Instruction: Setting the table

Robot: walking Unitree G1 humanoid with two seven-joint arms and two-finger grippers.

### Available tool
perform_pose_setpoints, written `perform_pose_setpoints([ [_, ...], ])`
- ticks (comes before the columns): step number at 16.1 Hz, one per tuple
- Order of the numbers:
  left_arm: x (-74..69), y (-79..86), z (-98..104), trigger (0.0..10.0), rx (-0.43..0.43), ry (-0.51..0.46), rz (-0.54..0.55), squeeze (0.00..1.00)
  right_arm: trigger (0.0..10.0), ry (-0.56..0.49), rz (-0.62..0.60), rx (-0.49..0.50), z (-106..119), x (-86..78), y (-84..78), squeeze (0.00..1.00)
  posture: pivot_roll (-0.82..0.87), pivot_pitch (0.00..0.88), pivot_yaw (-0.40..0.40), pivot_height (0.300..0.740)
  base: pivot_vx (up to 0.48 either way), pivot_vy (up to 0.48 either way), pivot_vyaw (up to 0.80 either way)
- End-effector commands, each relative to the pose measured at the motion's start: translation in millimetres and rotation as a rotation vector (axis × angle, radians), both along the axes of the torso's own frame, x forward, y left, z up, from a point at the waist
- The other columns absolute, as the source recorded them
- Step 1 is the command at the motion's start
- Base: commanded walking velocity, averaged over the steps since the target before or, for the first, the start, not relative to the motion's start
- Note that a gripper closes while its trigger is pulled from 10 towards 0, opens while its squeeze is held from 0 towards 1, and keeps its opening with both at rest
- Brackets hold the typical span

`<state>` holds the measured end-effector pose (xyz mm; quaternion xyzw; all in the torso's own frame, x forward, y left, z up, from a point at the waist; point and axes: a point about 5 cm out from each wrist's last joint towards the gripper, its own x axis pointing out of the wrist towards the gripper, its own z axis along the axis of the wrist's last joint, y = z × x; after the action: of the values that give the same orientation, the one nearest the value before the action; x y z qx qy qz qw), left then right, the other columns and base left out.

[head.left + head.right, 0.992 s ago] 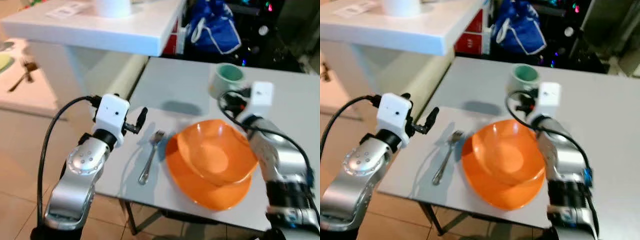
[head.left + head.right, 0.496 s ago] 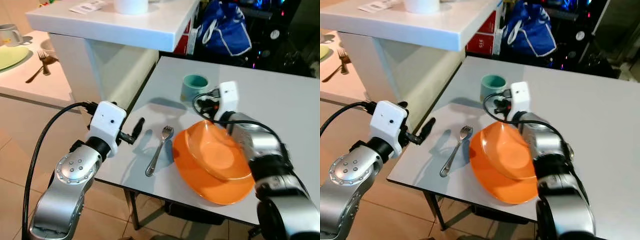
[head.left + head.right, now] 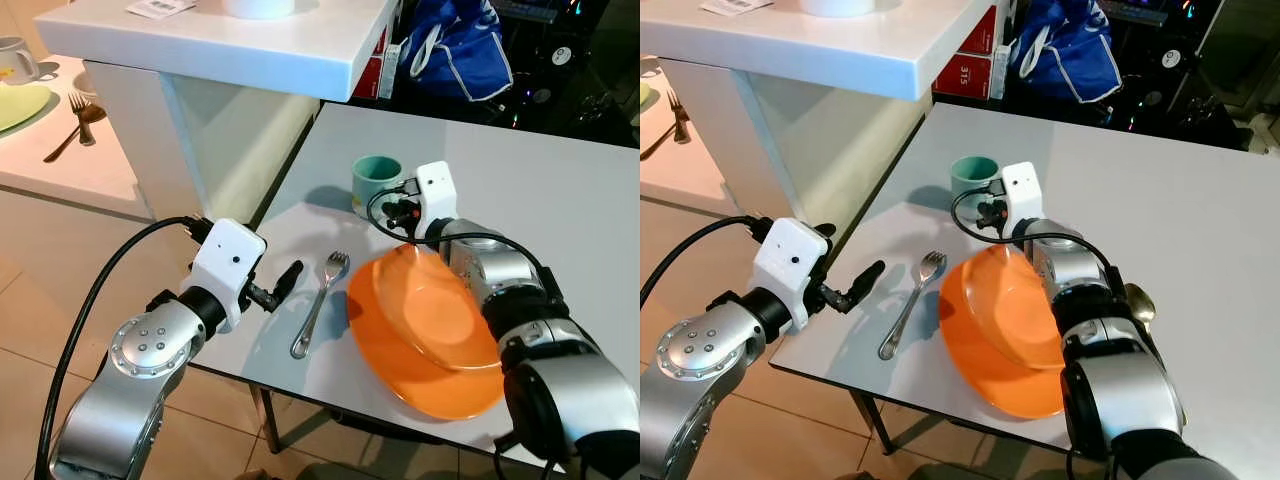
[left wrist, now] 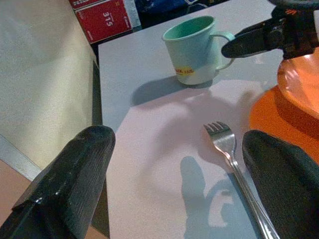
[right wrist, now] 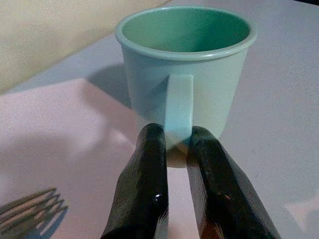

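Observation:
A teal mug (image 3: 374, 181) stands upright on the grey table (image 3: 560, 200), its handle turned toward my right gripper (image 5: 175, 135). That gripper is shut on the lower part of the handle (image 5: 178, 107), with a black finger on each side. Near the table's front, an orange bowl (image 3: 428, 310) rests on an orange plate (image 3: 440, 385), under my right forearm. A silver fork (image 3: 318, 305) lies just left of the plate. Beside the fork, at the table's left edge, my left gripper (image 3: 285, 280) is open and holds nothing.
A white counter (image 3: 250, 40) stands high at the back left, with a red box (image 3: 965, 75) and a blue bag (image 3: 455, 50) behind the table. A gold spoon (image 3: 1137, 300) lies right of my right arm. A low table (image 3: 60, 160) with a green plate is at far left.
The camera has shifted, so the whole scene sits differently in view. My right gripper has closed in on the mug's handle. The left gripper stays by the fork.

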<state>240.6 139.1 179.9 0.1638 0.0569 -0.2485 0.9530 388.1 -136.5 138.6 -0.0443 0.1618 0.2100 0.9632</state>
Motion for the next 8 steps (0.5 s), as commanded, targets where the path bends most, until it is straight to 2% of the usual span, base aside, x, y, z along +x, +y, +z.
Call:
perform_pose_setpoints([
  [1, -3.4, -3.2, 1.8, 10.0, 0.003, 0.001, -0.028, 0.00, 10.0, -0.026, 0.018, -0.033, 11.1, 4.9, -2.7, 0.00, 0.05, 0.052, 0.009, 0.740, 0.000, 0.000, 0.00],
  [4, -3.0, -3.6, 2.5, 10.0, 0.002, 0.003, -0.032, 0.00, 10.0, -0.019, 0.039, -0.086, 18.5, 8.0, -12.2, 0.00, 0.05, 0.050, 0.008, 0.740, 0.000, 0.000, 0.00],
  [8, -2.9, -4.7, 2.7, 10.0, -0.003, 0.005, -0.038, 0.00, 10.0, 0.018, 0.121, -0.058, 22.5, 5.9, -18.6, 0.00, 0.05, 0.046, 0.010, 0.740, 0.000, 0.000, 0.00],
])
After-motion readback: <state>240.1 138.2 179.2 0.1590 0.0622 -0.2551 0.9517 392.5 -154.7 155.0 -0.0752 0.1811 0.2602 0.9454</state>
